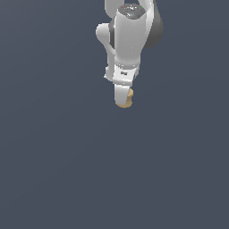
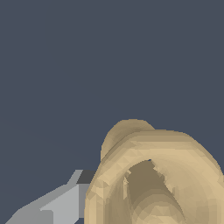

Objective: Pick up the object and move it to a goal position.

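Exterior view: bare slate floor (image 1: 53,170) all round; white gripper (image 1: 121,99) points straight down, clamped on the small tan spool-like piece (image 1: 127,102).

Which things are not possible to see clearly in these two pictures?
- Exterior view: most of the tan spool is hidden behind the white gripper; whether the jaws grip it cannot be told.
- Wrist view: the spool is cut off by the frame edge.
- One grey finger shows; the other is hidden.
- No goal marker shows.
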